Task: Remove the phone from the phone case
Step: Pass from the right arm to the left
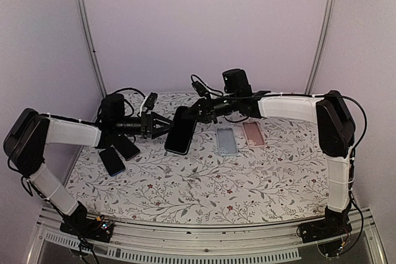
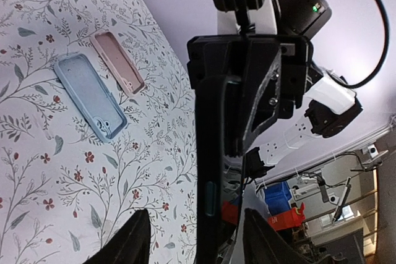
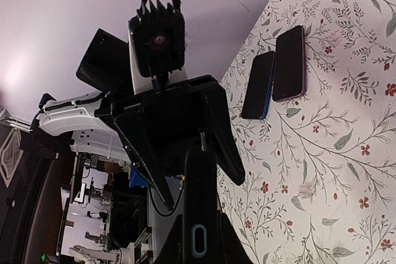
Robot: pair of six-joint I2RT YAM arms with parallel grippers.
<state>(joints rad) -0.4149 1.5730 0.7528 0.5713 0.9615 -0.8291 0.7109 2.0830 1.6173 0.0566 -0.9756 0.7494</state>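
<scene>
A phone in a black case (image 1: 181,130) hangs above the table's middle, tilted. My right gripper (image 1: 193,114) is shut on its upper end. In the right wrist view the cased phone (image 3: 201,202) shows edge-on between my right gripper's (image 3: 201,242) fingers. My left gripper (image 1: 166,126) is open, and its jaws stand wide on either side of the phone's lower end without touching it. In the left wrist view the phone's edge (image 2: 213,171) runs between my left gripper's (image 2: 193,217) spread fingers, with the right gripper (image 2: 247,91) clamped on it beyond.
An empty blue case (image 1: 226,140) and an empty pink case (image 1: 253,133) lie on the floral tablecloth to the right of the phone. Two phones, one blue-edged (image 1: 112,161) and one dark (image 1: 126,146), lie at the left under my left arm.
</scene>
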